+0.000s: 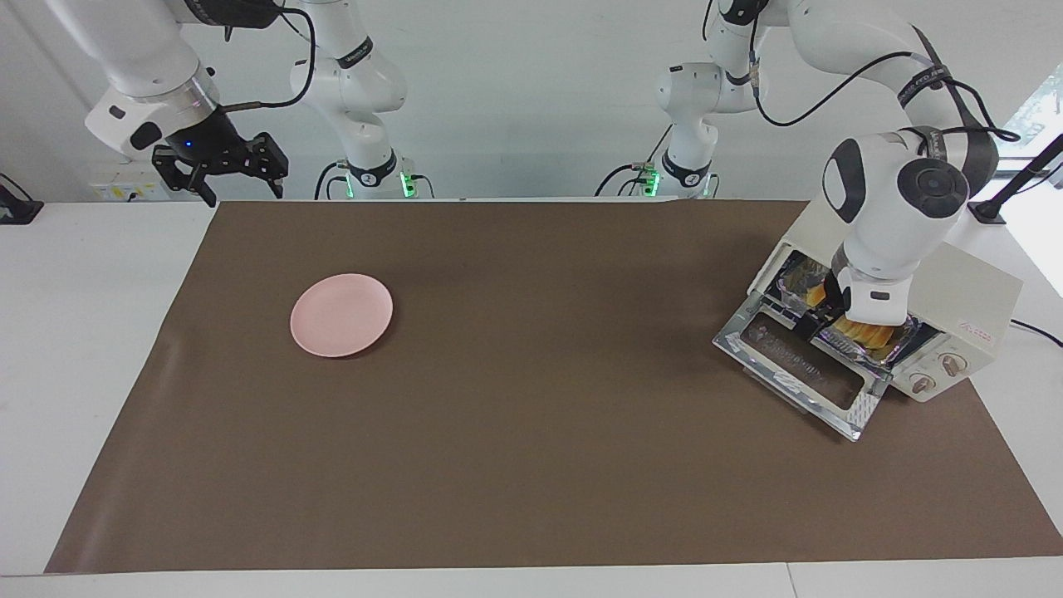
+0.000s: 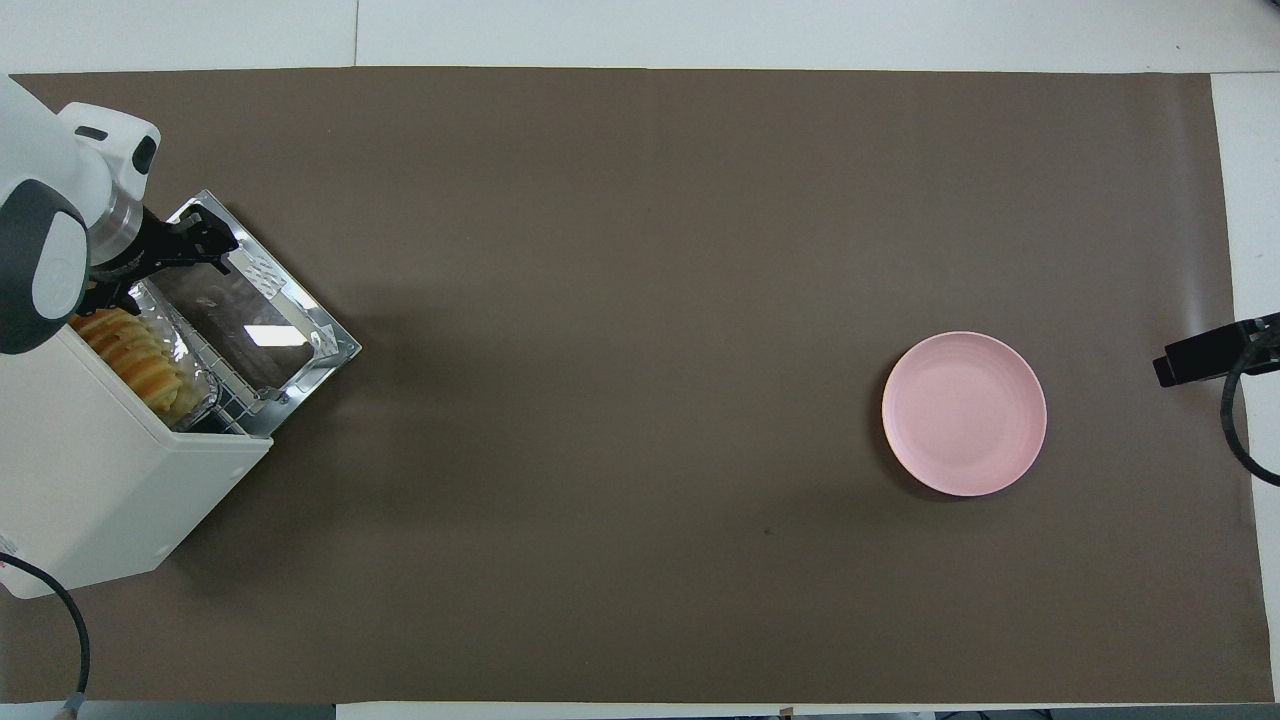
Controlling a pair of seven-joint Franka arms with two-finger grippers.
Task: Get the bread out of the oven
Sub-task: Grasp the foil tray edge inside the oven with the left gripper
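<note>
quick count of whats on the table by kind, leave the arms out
oven, door open: 1
bread, in the oven: 1
foil tray, under the bread: 1
pink plate, toward the right arm's end: 1
brown mat: 1
total: 5

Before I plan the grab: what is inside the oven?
Inside the oven, a foil tray on the wire rack holds the bread. The left tool, open, covers the tray's middle in the facing view.
</note>
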